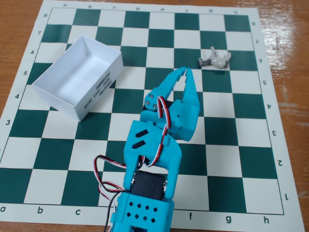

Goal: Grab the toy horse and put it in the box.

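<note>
The toy horse (215, 60) is lying on its side near the far right corner of the chessboard (241, 159), which is covering the wooden counter (14, 14). Its long axis is running roughly left to right in the fixed view. The jaws (185, 71) are pointing up the board, tips nearly touching and grasping nothing, and the horse is sitting just beyond them, up and to the right. The box (77, 104) is resting empty toward the far left corner, well apart from both.
</note>
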